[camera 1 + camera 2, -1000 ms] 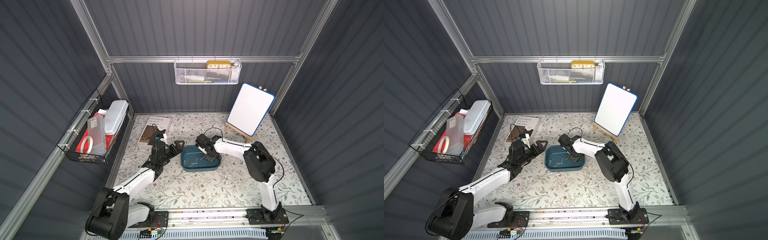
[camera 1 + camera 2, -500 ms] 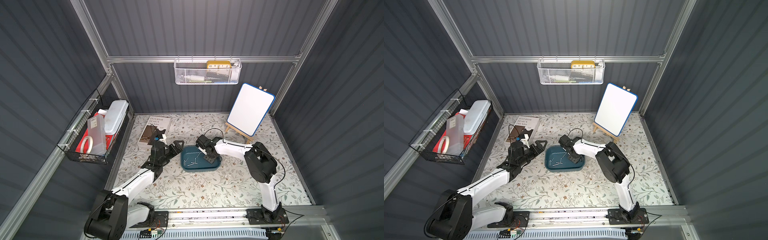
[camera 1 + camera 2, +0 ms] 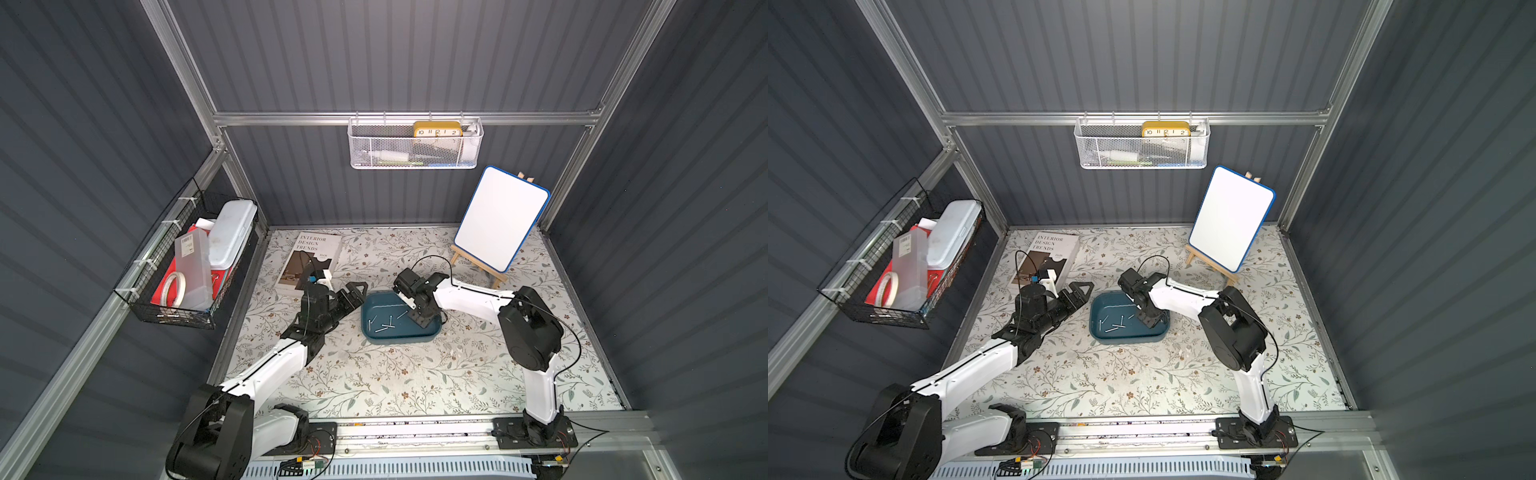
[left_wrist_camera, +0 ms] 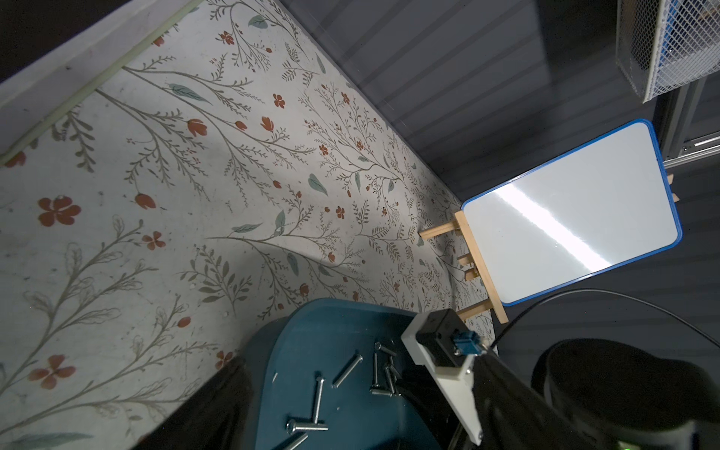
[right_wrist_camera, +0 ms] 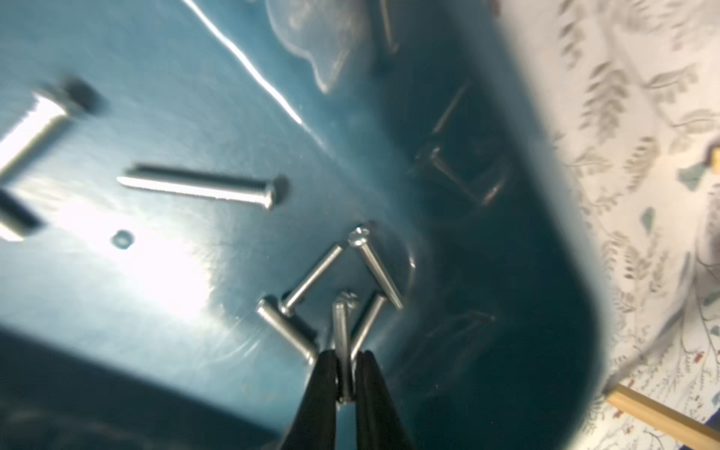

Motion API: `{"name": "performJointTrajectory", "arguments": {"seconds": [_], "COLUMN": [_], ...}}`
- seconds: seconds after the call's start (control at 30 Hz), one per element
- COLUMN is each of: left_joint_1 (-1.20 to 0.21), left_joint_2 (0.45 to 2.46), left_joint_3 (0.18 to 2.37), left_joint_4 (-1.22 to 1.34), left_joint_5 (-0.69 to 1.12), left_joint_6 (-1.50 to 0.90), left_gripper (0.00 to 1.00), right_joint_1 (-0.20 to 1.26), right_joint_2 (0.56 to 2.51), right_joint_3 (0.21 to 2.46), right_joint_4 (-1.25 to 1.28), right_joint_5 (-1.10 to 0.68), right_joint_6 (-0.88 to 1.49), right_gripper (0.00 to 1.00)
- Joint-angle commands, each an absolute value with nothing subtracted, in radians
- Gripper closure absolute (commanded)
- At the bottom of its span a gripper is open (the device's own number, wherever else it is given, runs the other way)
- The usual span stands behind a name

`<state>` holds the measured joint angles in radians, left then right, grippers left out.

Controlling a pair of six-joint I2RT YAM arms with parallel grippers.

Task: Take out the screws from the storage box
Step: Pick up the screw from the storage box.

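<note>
Screw [image 5: 342, 323] pinched by its shank in the clenched right claw [image 5: 345, 374], at the 3 o'clock end of the storage box [image 3: 399, 338], ready for lifting; remaining screws [image 3: 384, 326] lie inside. Left claw [image 3: 353, 296], released, waits at 9 o'clock, likely to steady the box.

The screws [image 3: 384, 327] lie in the storage box [image 3: 399, 337] on the table [image 3: 374, 382]; book [image 3: 309, 259] behind-left; whiteboard [image 3: 500, 218] behind-right.

Loose screws [image 4: 346, 371] (some crossing) in the storage box [image 4: 311, 343] — whiteboard [image 4: 569, 226] beyond.
</note>
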<state>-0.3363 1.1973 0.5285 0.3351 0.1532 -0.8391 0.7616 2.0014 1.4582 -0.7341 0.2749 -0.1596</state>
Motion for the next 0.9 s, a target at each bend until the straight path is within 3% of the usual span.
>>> {"name": "performJointTrajectory", "arguments": {"seconds": [0.0,0.5,0.87], "left_joint_1": [-0.341,-0.342,-0.342], "left_joint_2": [1.175,1.178,1.128], "left_joint_3": [0.514,0.545,0.559], "left_joint_4": [0.327,0.263,0.231], "left_joint_5": [0.147,0.11,0.096], "left_joint_6": [-0.846,-0.841,-0.856], "left_gripper": [0.08,0.08,0.08], "right_joint_1": [0.766,0.766,0.765], "right_joint_2": [1.97,1.887,1.74], "right_joint_3": [1.454,1.477,1.396], "right_joint_4": [-0.767,-0.811,-0.767], "right_joint_5": [0.261,0.098,0.093], "right_joint_6": [-0.104,0.178,0.398], "right_gripper": [0.98,0.98,0.98]}}
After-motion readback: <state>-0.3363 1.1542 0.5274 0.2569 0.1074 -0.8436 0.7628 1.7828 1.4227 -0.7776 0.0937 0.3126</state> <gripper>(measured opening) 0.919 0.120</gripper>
